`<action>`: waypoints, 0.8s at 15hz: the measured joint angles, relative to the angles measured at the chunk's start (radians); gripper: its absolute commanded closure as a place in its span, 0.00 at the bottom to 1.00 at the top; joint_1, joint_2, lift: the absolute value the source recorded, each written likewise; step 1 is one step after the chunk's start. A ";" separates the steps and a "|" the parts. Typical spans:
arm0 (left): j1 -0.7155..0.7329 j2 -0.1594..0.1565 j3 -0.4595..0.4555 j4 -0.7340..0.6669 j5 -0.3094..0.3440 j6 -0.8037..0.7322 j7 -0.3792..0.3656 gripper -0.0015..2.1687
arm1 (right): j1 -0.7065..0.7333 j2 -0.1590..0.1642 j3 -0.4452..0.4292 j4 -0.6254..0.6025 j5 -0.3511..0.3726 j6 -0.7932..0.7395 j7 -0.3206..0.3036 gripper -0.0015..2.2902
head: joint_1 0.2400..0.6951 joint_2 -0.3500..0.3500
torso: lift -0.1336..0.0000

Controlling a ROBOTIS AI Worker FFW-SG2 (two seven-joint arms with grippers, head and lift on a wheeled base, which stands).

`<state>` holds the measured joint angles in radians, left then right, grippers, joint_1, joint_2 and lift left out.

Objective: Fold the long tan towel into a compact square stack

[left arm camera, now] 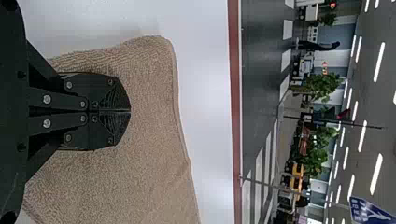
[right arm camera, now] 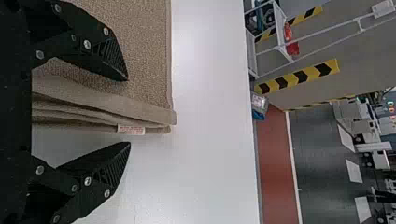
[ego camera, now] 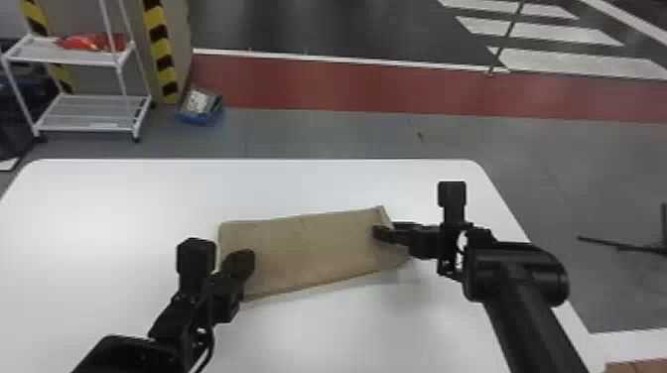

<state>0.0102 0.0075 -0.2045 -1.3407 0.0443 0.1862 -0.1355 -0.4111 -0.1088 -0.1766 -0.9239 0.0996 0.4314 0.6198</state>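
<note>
Table (ego camera: 124, 198) below, right tool (ego camera: 381, 233) gapes around towel's end (right arm camera: 144, 109).

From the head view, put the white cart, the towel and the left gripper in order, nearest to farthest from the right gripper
1. Towel, its right end at the right gripper.
2. Left gripper, over the towel's left end.
3. White cart, beyond the table, far left.

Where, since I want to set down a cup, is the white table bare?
The table is bare beyond the towel, left of the left arm, and nearer than the towel, between both arms. Crowded: the towel's ends, with the left gripper over one and the right gripper at the other.
</note>
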 measured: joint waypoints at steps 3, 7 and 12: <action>-0.001 0.000 0.004 0.008 0.002 -0.003 0.002 0.85 | -0.011 0.000 0.000 0.003 -0.002 0.037 0.017 0.31 | 1.00 0.28 | 0.58; -0.001 0.000 0.007 0.016 0.007 -0.006 0.001 0.85 | -0.019 0.002 0.002 -0.005 -0.020 0.100 0.064 0.58 | 1.00 0.30 | 0.58; -0.005 0.000 0.007 0.019 0.002 -0.003 0.002 0.85 | 0.096 0.009 0.000 -0.370 -0.168 0.399 0.110 0.58 | 1.00 0.34 | 0.58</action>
<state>0.0050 0.0073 -0.1973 -1.3213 0.0465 0.1835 -0.1336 -0.3146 -0.0999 -0.1768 -1.2937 -0.0684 0.8304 0.7299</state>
